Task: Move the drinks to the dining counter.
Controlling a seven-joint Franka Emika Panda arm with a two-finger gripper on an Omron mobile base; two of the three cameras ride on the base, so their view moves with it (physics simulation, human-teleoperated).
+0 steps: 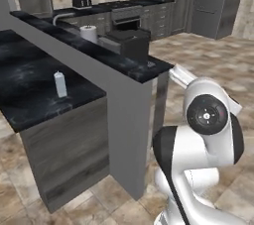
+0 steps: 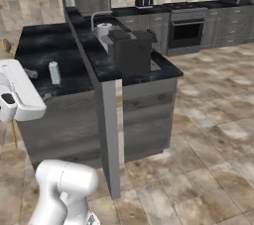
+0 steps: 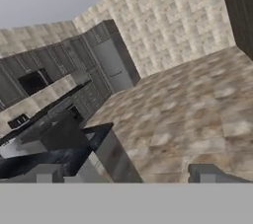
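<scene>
Hand view showed the gripper (image 3: 129, 173) with fingers wide apart, tips cropped; at ten o'clock in the left base view, the carton (image 1: 60, 84) (print blurred) stood on the dining counter (image 1: 30, 102).

The long black white-veined marble slab of the dining counter (image 1: 30, 90) looks polished, with a soft sheen, over a matt dark grey wood-grain base (image 1: 69, 154). On it stands a small white carton (image 1: 60, 84), seemingly matt paperboard, though it is too small to be sure. The beige stone floor tiles (image 2: 213, 135) look mottled and slightly glossy. The white paper towel roll (image 1: 89, 33) appears soft and matt.
</scene>
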